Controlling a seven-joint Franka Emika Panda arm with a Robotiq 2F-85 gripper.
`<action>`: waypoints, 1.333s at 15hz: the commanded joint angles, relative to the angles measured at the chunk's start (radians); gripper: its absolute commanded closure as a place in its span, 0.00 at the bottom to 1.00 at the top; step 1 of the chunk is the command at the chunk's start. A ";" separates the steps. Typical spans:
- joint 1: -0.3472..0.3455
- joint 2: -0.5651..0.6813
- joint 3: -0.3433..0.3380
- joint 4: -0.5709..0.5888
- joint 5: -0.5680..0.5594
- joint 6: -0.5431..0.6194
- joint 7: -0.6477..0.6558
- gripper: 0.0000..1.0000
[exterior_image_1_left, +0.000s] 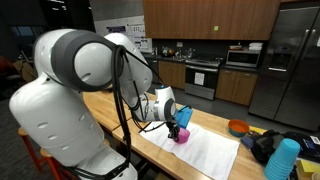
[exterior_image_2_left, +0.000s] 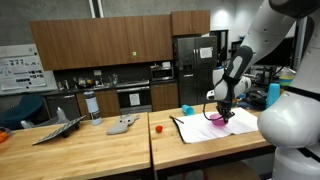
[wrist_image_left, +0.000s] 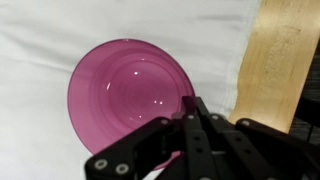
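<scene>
The gripper (wrist_image_left: 192, 108) comes down from above with its fingers pressed together. Their tips sit right at the rim of the pink bowl (wrist_image_left: 130, 95). The thin rim is pinched between them.

The bowl is held mouth up just above a white cloth (wrist_image_left: 40, 40) spread over the wooden surface (wrist_image_left: 280, 60). It is round, so it has no long axis. What matters is which part of the rim the fingers meet. That is the side nearest the cloth's edge, where the bare wood begins. Nearly all of the bowl lies away from the tips, towards the middle of the cloth, at the upper left in the wrist view.

Both exterior views agree. The gripper (exterior_image_1_left: 178, 122) hangs directly over the bowl (exterior_image_1_left: 183, 135) with no gap I can make out between them. The arm reaches out and bends down onto it, and the cloth (exterior_image_1_left: 205, 150) runs on beyond towards the near end of the surface. From the opposite side the bowl (exterior_image_2_left: 219, 120) shows as a small pink shape tucked just under the gripper (exterior_image_2_left: 221, 110), near the cloth's far edge.
</scene>
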 joint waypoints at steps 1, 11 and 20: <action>-0.022 0.019 -0.021 0.002 -0.022 0.046 -0.004 0.99; -0.028 0.147 0.034 0.039 -0.193 0.128 0.231 0.99; -0.015 0.187 0.020 0.057 -0.181 0.115 0.268 0.99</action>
